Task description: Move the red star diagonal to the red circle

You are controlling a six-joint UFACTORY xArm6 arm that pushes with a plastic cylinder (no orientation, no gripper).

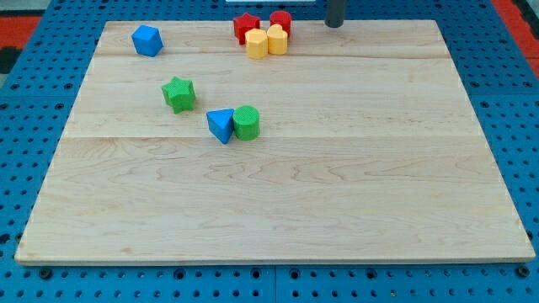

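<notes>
The red star (244, 26) lies near the board's top edge, left of the red circle (280, 20). Two yellow blocks (257, 43) (277, 39) sit just below them, touching the red ones. My tip (335, 24) is at the view's top, to the right of the red circle, a short gap away from it and touching no block.
A blue block (146, 39) sits at the top left. A green star (178, 93) lies left of centre. A blue triangle (221, 124) touches a green circle (246, 122) to its right. The wooden board (337, 185) rests on a blue pegboard.
</notes>
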